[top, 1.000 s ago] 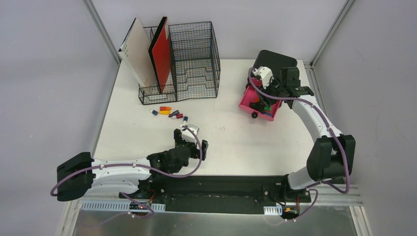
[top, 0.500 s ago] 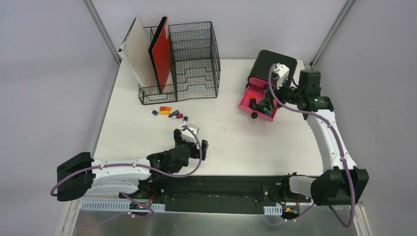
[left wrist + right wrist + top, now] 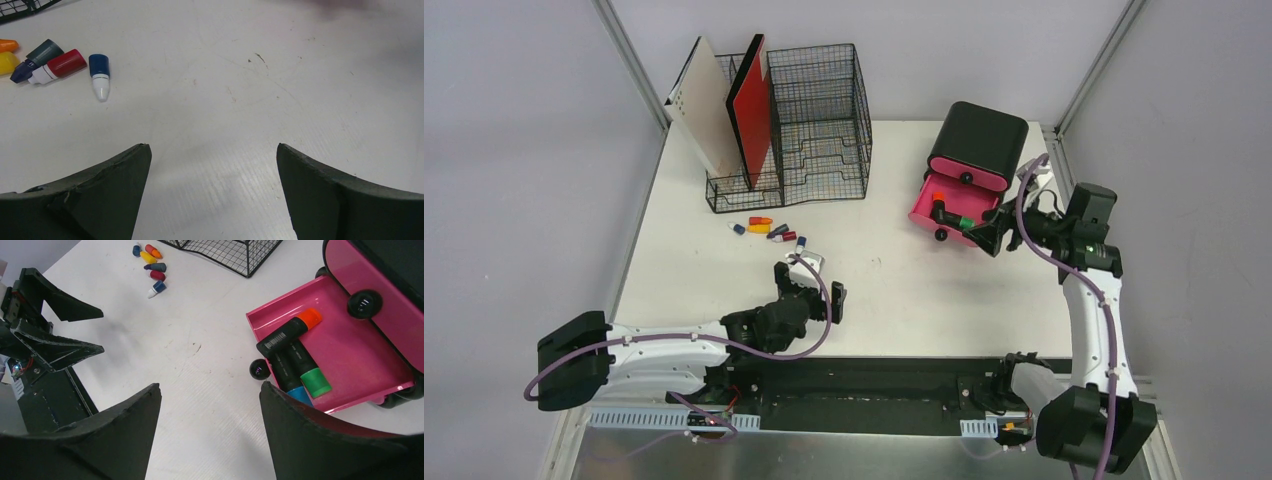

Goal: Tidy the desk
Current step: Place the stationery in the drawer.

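Note:
The desk [image 3: 904, 290] is a white tabletop. At its back right stands a black box [image 3: 979, 135] with its lower pink drawer [image 3: 924, 212] pulled out. In the drawer [image 3: 350, 355] lie three black markers with an orange cap [image 3: 310, 316], a green cap [image 3: 316, 382] and a blue cap [image 3: 299, 394]. My right gripper [image 3: 986, 235] hangs open just right of the drawer, holding nothing [image 3: 210, 384]. A cluster of small coloured tubes [image 3: 769, 228] lies before the mesh organizer. My left gripper [image 3: 812, 290] stands wide open over bare desk [image 3: 212, 146], the tubes [image 3: 55, 65] ahead and to its left.
A black wire-mesh organizer [image 3: 814, 130] stands at the back left, holding a white board [image 3: 709, 110] and a red board [image 3: 752, 110]. A black strip [image 3: 874, 375] runs along the front edge between the arm bases. Aluminium posts frame the back corners.
My right arm has swung from over the drawer out to its right side, and its jaws have spread wider. The left arm has barely moved.

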Tool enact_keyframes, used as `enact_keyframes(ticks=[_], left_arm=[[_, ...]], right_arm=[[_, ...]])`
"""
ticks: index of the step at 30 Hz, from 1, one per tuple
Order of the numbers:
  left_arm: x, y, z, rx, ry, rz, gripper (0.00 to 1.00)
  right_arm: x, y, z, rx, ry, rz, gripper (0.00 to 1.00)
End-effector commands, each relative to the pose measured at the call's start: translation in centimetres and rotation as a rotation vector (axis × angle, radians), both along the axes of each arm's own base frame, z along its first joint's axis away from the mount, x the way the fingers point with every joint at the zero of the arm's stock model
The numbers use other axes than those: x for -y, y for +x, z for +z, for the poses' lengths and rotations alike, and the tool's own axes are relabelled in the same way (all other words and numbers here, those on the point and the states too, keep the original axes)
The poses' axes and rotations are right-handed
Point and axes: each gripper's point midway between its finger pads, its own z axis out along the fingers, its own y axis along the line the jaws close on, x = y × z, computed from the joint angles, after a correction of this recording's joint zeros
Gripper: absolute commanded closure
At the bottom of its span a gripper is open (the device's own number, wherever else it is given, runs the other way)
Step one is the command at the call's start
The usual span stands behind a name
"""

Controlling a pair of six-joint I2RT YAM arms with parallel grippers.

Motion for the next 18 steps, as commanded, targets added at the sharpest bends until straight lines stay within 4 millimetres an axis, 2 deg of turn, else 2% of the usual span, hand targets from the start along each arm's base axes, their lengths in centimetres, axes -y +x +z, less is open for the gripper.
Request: enact_keyframes(ticks=[1,9,13,18], left_arm=[[-0.7,0.4,0.4,0.006,-0.035,0.051,0.01],[-1.8,0.4,1.2,-0.006,-0.063,0.098,0.01],[-2.5,-0.1,2.4,-0.032,-0.098,0.108,0.01],[-3.3,-0.2,5.5,-0.048,-0.159,0.114,0.01]], right_arm=[[0.0,-0.6,1.6,0.131,0.031,0.036,0.25],[0.5,-0.4,1.3,0.127,0.001,0.010,0.25],[0.5,-0.4,1.3,0.124,0.005,0.005,0.25],[0.4,-0.5,1.5,0.118,0.015,0.008,0.25]])
